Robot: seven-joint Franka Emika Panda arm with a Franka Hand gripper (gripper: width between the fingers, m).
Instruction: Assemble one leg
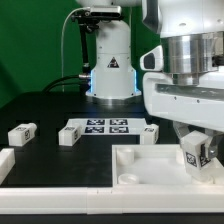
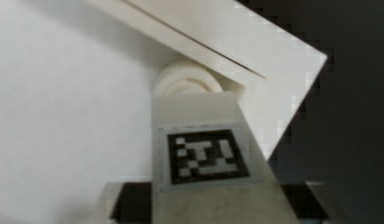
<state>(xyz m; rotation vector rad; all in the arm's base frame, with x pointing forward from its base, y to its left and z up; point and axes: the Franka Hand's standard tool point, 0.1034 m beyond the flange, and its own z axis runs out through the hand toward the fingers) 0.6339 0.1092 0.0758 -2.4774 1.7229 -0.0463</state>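
Note:
My gripper (image 1: 194, 158) is shut on a leg (image 1: 193, 150), a small white peg with a black-and-white tag, and holds it upright over the large white square piece (image 1: 150, 168) at the exterior view's right. In the wrist view the leg (image 2: 210, 140) sits between my dark fingers (image 2: 146, 200) of the gripper (image 2: 215, 202). Its far end is right at a round corner socket (image 2: 192, 78) of the square piece (image 2: 64, 110). Whether the end is inside the socket I cannot tell.
Three more legs lie behind the square piece (image 1: 22, 131), (image 1: 70, 134), (image 1: 150, 133), and another white part (image 1: 6, 163) lies at the exterior view's left edge. The marker board (image 1: 105, 125) lies in front of the robot base (image 1: 112, 72). A white rail (image 1: 60, 197) runs along the front.

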